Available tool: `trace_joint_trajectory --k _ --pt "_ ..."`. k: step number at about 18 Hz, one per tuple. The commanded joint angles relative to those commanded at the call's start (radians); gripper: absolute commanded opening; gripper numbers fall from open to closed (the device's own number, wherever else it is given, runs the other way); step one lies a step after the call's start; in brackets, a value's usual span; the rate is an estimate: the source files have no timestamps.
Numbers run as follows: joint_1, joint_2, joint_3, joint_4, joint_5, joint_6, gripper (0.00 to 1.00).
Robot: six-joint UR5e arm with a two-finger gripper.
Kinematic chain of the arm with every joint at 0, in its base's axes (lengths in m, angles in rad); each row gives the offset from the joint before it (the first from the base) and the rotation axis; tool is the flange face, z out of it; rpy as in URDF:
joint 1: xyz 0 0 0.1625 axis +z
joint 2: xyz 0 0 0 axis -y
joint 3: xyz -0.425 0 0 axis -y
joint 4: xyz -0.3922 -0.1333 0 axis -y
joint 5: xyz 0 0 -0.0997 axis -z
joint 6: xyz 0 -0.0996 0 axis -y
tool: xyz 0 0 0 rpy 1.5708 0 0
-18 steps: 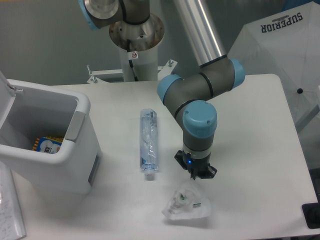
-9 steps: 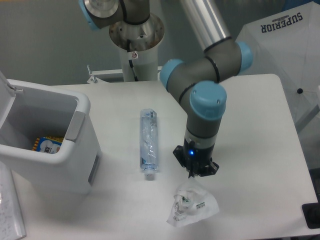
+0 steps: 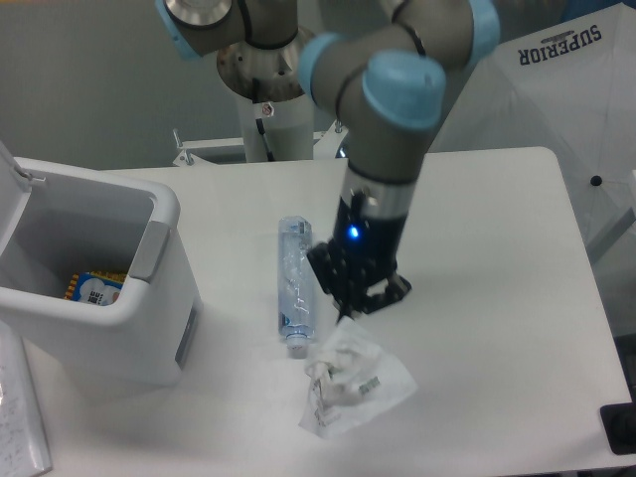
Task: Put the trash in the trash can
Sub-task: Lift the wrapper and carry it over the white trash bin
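The crumpled clear wrapper [image 3: 353,383] hangs from my gripper [image 3: 345,315], which is shut on its top edge and holds it above the table, just right of the bottle's cap. The crushed clear bottle [image 3: 296,283] lies lengthwise on the table with its white cap toward the front, immediately left of the gripper. At the left edge of the table stands the large white trash can [image 3: 164,214], its lid open.
A blue and orange packet [image 3: 94,288] lies inside the can. The robot's base [image 3: 268,70] stands at the back of the table. A white cover printed SUPERIOR [image 3: 566,89] is at the right, and papers [image 3: 15,427] lie at the front left.
The gripper closed on the wrapper, lifted it off the table and carried it left toward the bottle. The arm rose and swung left. The bottle stayed put.
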Motion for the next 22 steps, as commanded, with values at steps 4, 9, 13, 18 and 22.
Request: trace_joint_trajectory --k 4,9,13,18,22 --pt "-0.015 0.084 -0.021 0.002 -0.054 -0.005 0.0" --pt "-0.092 0.195 -0.064 0.002 -0.075 -0.04 0.0" --pt "-0.17 0.235 -0.101 0.002 -0.069 -0.041 0.0" --pt "-0.23 0.295 -0.189 0.008 -0.066 -0.037 0.0" --pt "-0.264 0.296 -0.192 0.009 -0.066 -0.028 0.24"
